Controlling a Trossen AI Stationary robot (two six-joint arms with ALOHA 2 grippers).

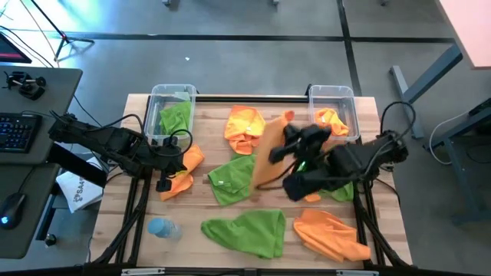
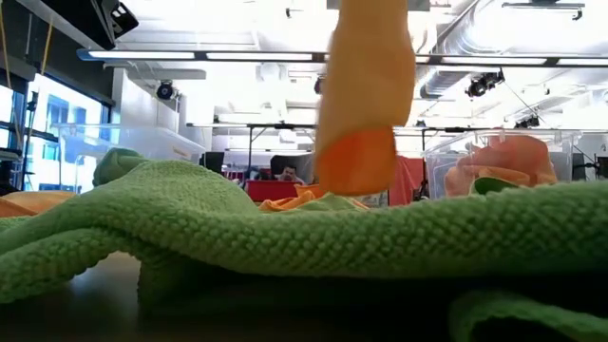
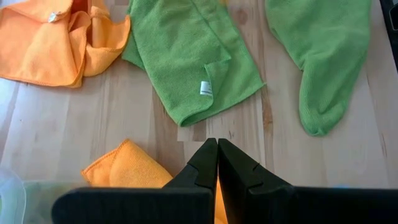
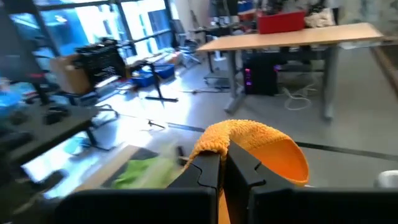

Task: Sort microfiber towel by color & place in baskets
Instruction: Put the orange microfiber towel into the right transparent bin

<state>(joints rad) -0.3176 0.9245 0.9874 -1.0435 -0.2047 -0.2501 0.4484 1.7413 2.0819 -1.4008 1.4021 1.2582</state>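
My right gripper (image 4: 222, 163) is shut on an orange microfiber towel (image 1: 266, 157) and holds it up over the middle of the table; in the low view this towel (image 2: 366, 95) hangs clear. My left gripper (image 3: 217, 155) is shut above another orange towel (image 3: 124, 171) at the table's left; I cannot tell whether it touches it. The left basket (image 1: 156, 98) holds a green towel (image 1: 176, 116), and the right basket (image 1: 349, 98) holds an orange one (image 1: 330, 119). More green towels (image 1: 230, 180) and orange towels (image 1: 245, 126) lie flat on the wood. My right gripper pinches a bunched fold of the orange towel (image 4: 214, 144) between its two fingers, which lie close to level and point toward the table's left. The cloth arches over the fingers (image 4: 208, 168). The towel hangs slack below them, lifted clear of the table (image 2: 356, 161).
A pale blue bottle (image 1: 163, 228) lies near the front left corner. A large green towel (image 1: 249, 230) and an orange towel (image 1: 330, 234) cover the near side. A desk with a keyboard (image 1: 19, 130) stands left of the table.
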